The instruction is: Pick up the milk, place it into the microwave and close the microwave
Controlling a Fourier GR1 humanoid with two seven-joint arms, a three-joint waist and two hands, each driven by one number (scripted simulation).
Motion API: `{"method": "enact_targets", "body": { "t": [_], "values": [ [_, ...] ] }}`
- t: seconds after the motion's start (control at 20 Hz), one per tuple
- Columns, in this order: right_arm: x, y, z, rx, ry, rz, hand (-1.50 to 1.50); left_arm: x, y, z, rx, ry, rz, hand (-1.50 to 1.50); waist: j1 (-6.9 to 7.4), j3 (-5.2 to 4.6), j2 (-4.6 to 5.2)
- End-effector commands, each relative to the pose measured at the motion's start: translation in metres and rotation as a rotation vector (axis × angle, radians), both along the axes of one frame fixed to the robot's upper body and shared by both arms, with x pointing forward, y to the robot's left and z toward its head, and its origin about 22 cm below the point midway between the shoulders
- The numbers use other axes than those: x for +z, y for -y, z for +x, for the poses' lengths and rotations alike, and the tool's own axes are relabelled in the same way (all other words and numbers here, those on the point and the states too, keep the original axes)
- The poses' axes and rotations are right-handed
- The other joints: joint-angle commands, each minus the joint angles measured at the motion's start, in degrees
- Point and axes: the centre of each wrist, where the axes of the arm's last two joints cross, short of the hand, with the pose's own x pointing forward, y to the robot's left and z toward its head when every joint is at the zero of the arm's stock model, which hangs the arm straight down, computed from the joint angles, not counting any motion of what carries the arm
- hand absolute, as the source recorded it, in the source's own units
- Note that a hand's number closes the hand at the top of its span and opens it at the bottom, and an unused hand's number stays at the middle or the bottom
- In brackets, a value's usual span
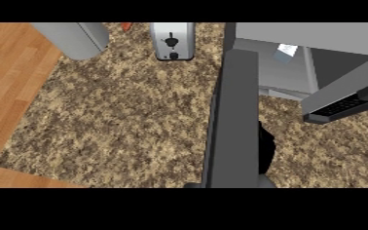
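Observation:
The milk (286, 52), a small white carton, stands inside the open microwave (302, 36) at the upper right, near the cavity's back. The microwave's dark grey door (233, 122) swings out toward me, seen edge-on as a long slab down the middle of the view. Its grey front panel with the black keypad shows at the right edge. My left hand (267, 148) is a black shape just right of the door's lower part, mostly hidden by the door.
A silver toaster (173, 41) stands at the back centre of the speckled counter (122, 122). A grey rounded container (72, 39) is at the back left, with a small orange thing (127, 26) beside it. Wood floor (22, 73) borders the counter on the left.

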Motion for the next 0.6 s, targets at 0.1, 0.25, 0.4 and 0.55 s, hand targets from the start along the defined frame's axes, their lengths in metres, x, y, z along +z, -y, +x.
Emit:
{"method": "enact_targets", "body": {
  "t": [0.1, 0.25, 0.4, 0.55],
  "values": [
    [0.031, -0.081, -0.033, 0.258, 0.038, 0.267, 1.50, -0.002, 0.002, 0.004, -0.027, -0.007, -0.007, -1.50, 1.58, 0.53, -0.59],
    [0.035, -0.075, -0.038, 0.310, 0.028, 0.272, 1.50, -0.002, -0.002, 0.004, -0.002, -0.009, -0.003, -1.50, 0.98, 0.29, -0.81],
    [0.045, -0.075, -0.038, 0.348, 0.015, 0.314, 1.50, -0.003, -0.003, 0.005, 0.003, -0.006, -0.002, -1.50, 0.38, 0.23, -0.69],
    [0.056, -0.066, -0.031, 0.382, 0.019, 0.322, 1.50, -0.005, -0.003, 0.006, 0.017, -0.023, -0.004, -1.50, -0.45, 0.15, -0.73]
  ]
}}
